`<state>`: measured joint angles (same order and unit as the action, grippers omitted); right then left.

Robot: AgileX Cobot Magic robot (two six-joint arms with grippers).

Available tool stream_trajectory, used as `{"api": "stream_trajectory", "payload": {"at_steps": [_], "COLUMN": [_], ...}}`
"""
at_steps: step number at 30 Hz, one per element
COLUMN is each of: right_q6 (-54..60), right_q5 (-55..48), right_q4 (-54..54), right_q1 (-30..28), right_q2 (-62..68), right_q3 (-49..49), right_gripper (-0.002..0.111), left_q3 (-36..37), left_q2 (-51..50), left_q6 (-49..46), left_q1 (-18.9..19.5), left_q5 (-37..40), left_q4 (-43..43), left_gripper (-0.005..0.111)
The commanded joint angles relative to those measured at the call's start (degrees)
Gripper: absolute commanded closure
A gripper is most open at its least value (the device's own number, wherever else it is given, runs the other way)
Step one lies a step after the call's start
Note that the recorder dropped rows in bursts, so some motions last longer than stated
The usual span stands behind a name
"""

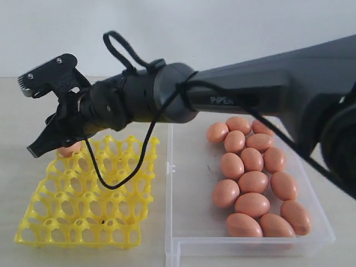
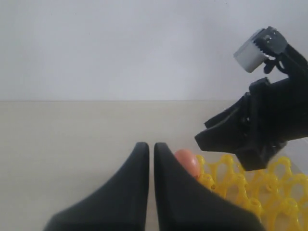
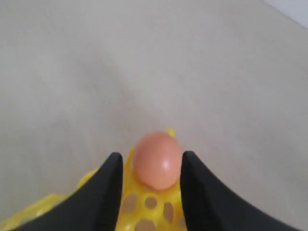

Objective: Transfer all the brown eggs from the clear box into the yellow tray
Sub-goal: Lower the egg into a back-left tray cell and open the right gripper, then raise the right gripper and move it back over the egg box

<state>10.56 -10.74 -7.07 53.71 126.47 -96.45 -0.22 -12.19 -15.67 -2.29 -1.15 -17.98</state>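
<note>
Pale beige table (image 1: 8, 167) runs back to a plain white wall (image 1: 222, 28). One brown egg (image 3: 156, 161) sits in a corner cell of the yellow tray (image 1: 83, 222), behind the tips of the right gripper (image 1: 26, 117).

In the right wrist view the egg lies between the gripper's two dark fingers (image 3: 108, 192). A strip of yellow shows between it and one finger. The other finger's edge meets the egg's outline, and I cannot tell whether it touches.

From the side the fingers stand wide apart. One is raised high with its grey ribbed pad (image 1: 25, 83) showing, and the other angles down in front of the egg. The right gripper is open, and the egg rests on the tray rather than in a grip.

The rest of the tray spreads back from the fingertips, under the gripper's wrist. A black cable (image 1: 119, 167) loops from the wrist and hangs over the tray's cells.

Further back, alongside the dark arm (image 1: 267, 83), the clear box (image 1: 189, 222) lies just beside the tray. About fifteen other eggs (image 1: 253, 182) are packed close together in the side of the box away from the gripper.

The left gripper (image 2: 151, 147) sits high over the table on the tray's outer side. Its fingers are closed to a thin slit with nothing between them. The egg lies well past its fingertips, and the right gripper hangs beyond and lower.
</note>
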Motion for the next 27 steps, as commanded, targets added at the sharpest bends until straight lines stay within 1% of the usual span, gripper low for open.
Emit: {"api": "stream_trajectory", "payload": {"at_steps": [1,2,4,6,7,9,11,13,15,18,21,24,27], "right_q6": [3.53,2.58,-0.80,-2.61,-2.61,-2.48,-2.61,-3.24,-4.57,-4.29,1.63,9.83,15.15], "right_q5": [-13.75,-17.06,-19.17,-21.31,-22.65,-27.45,-36.94,-44.57,-49.84,-53.53,-56.22,-59.22,-59.22], "right_q4": [4.79,10.32,18.58,24.64,25.99,32.05,39.56,44.25,46.40,46.72,42.16,36.59,30.33], "right_q1": [0.06,0.06,0.06,0.06,0.06,0.06,0.06,0.06,0.06,0.06,0.06,0.06,-0.06], "right_q2": [-5.45,-7.08,-9.06,-10.40,-10.53,-10.67,-10.67,-10.67,-10.67,-10.67,-10.67,-10.67,-10.67], "right_q3": [-0.21,-0.21,-0.21,-0.21,-0.21,-0.21,-0.21,-0.21,-0.21,-0.21,-0.21,-0.21,-0.21], "right_gripper": [0.084,0.095,0.108,0.108,0.108,0.108,0.108,0.108,0.108,0.108,0.108,0.108,0.108], "left_q3": [0.22,0.22,0.22,0.22,0.22,0.22,0.22,0.22,0.22,0.22,0.22,0.22,0.22], "left_q2": [-0.18,-0.18,-0.18,-0.18,-0.18,-0.18,-0.18,-0.18,-0.18,-0.18,-0.18,-0.18,-0.18], "left_q6": [-0.30,-0.30,-0.30,-0.30,-0.30,-0.30,-0.30,-0.30,-0.30,-0.30,-0.30,-0.30,-0.30], "left_q1": [-0.29,-0.29,-0.29,-0.29,-0.29,-0.29,-0.29,-0.29,-0.29,-0.29,-0.29,-0.29,-0.29], "left_q5": [-0.59,-0.59,-0.59,-0.59,-0.59,-0.59,-0.59,-0.59,-0.59,-0.59,-0.59,-0.59,-0.59], "left_q4": [-0.30,-0.30,-0.30,-0.30,-0.30,-0.30,-0.30,-0.30,-0.30,-0.30,-0.30,-0.30,-0.30], "left_gripper": [0.103,0.103,0.103,0.103,0.103,0.103,0.103,0.103,0.103,0.103,0.103,0.103,0.103]}}
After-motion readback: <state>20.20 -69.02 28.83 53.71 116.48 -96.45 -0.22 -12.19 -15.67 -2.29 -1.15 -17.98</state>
